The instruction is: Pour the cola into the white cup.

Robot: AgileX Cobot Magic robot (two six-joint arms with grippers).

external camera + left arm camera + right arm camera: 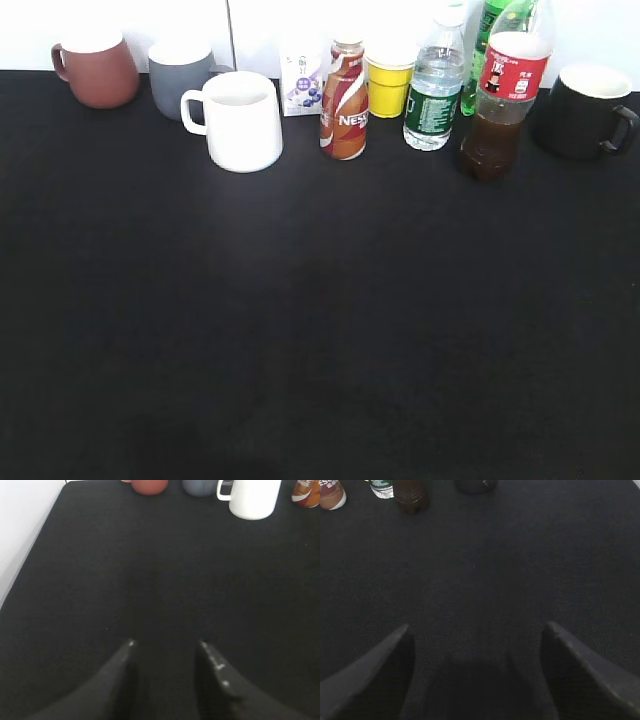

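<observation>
Exterior view, left to right along the back of the black table, taking the white cup as the landmark: a reddish-brown mug stands farthest left of it, then a grey mug just behind its left side. The white cup stands upright, handle pointing left, a little forward of the row. Behind its right side is a small white carton, and just to its right the brown-and-white Nescafe bottle. Further right come a yellow cup, a clear water bottle with a green label, and a green soda bottle behind. The cola stands upright well to the right of the white cup, with dark liquid filling only its lower part below the red label. A black mug sits farthest right.

Neither arm shows in this view. In the left wrist view, the left gripper hangs over bare table with its fingers a narrow gap apart, holding nothing; the white cup is far ahead to its right. In the right wrist view, the right gripper is spread wide and empty, with the cola far ahead to its left.
</observation>
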